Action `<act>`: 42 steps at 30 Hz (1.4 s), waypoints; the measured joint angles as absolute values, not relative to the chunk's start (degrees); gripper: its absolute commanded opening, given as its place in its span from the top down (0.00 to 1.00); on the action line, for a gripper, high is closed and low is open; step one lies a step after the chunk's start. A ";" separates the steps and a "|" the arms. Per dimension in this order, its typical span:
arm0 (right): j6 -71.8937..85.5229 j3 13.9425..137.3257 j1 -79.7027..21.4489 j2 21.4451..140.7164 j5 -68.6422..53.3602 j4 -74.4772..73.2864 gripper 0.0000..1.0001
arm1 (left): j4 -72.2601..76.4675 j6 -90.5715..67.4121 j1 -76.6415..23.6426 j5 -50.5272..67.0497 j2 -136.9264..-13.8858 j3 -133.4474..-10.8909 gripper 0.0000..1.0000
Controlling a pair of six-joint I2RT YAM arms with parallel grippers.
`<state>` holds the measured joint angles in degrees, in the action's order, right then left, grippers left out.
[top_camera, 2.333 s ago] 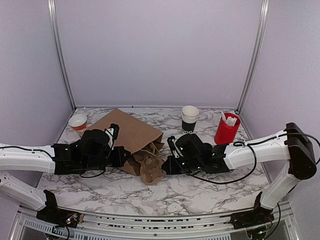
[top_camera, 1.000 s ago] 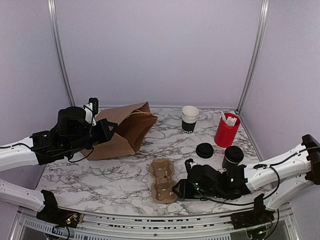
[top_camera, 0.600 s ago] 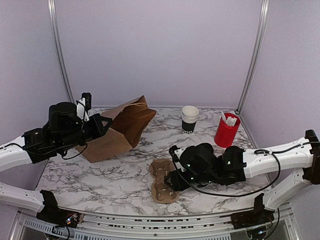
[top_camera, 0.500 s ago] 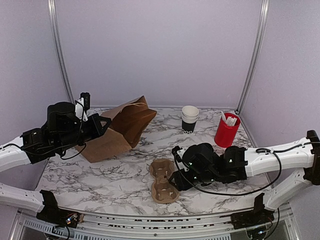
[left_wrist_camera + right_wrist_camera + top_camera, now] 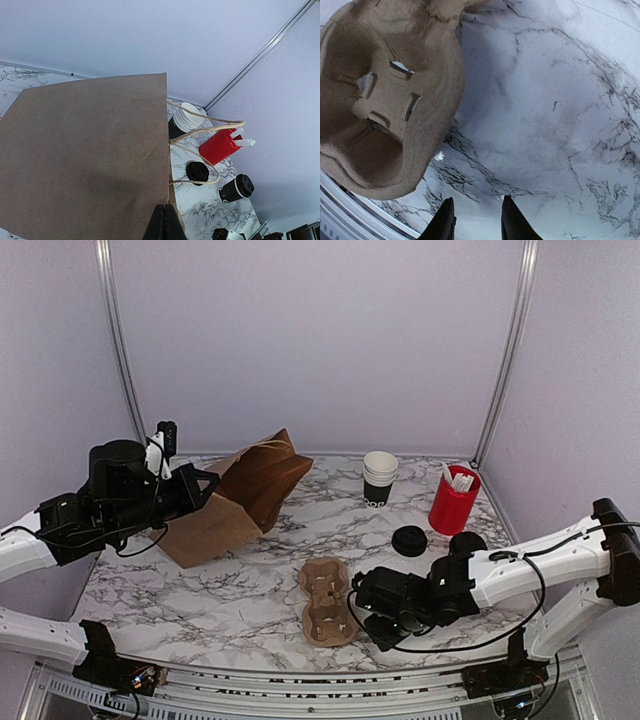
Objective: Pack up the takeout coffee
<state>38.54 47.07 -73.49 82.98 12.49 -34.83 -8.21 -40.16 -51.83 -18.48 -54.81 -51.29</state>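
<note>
The takeout coffee cup [image 5: 466,543] is black with a white band and a black lid on top. It stands at the right, partly behind my right arm, and also shows in the left wrist view [image 5: 236,187]. A loose round black lid [image 5: 409,540] lies on the table beside it and shows in the left wrist view [image 5: 197,171] too. My left gripper [image 5: 164,222] is shut on the edge of the brown paper bag [image 5: 235,498], holding its mouth up at the back left. My right gripper [image 5: 477,220] is open and empty, low over the marble, just right of the cardboard cup carrier [image 5: 385,100].
The cup carrier [image 5: 325,600] lies flat at front centre. A stack of white-rimmed cups [image 5: 380,477] and a red tub [image 5: 454,497] with white sticks stand at the back right. The bag's twine handles [image 5: 210,125] hang loose.
My right gripper has drawn back off the carrier toward the near edge, uncovering the lid and the cup. My left gripper still holds the bag, now lifted higher.
</note>
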 measured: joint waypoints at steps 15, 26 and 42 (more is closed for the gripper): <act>31.55 60.07 -73.82 95.31 3.95 -21.76 0.53 | -9.54 -39.59 -51.83 -19.16 -53.10 -52.18 1.00; 25.08 60.14 -71.59 87.37 3.05 -23.38 0.32 | -10.81 -38.92 -51.51 -19.59 -51.99 -52.56 1.00; -0.84 70.22 -62.70 100.38 -3.73 -22.90 0.19 | -14.28 -38.30 -51.20 -19.73 -48.21 -52.58 1.00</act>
<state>-0.84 70.22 -62.70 100.38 -3.73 -22.90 -14.28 -38.30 -51.20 -19.73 -48.21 -52.58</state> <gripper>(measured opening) 0.808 0.006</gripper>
